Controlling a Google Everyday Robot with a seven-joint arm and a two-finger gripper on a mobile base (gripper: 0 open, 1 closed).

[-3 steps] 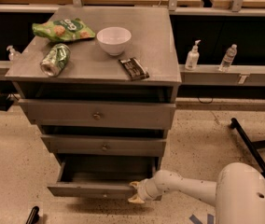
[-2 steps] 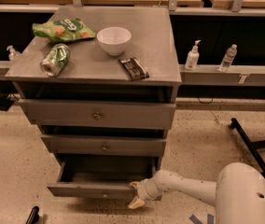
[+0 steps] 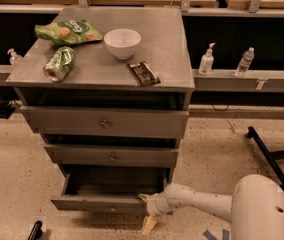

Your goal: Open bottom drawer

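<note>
The bottom drawer (image 3: 99,203) is the lowest of three grey drawers and stands pulled out, its dark inside showing. Its small round knob (image 3: 113,209) sits on the front. My gripper (image 3: 146,211) is at the right end of the drawer front, low near the floor. One tan finger (image 3: 143,198) lies behind the front panel and the other finger (image 3: 148,226) lies in front of it, pointing down. They stand apart, straddling the panel's end. My white arm (image 3: 202,204) reaches in from the right.
The middle drawer (image 3: 111,155) and top drawer (image 3: 104,122) are partly open above. On the cabinet top lie a chip bag (image 3: 68,32), a green can (image 3: 59,64), a white bowl (image 3: 122,42) and a dark snack bar (image 3: 143,73). A black chair leg (image 3: 269,159) lies at right.
The drawer stays pulled out by the same amount. My gripper's front finger has dropped slightly toward the floor.
</note>
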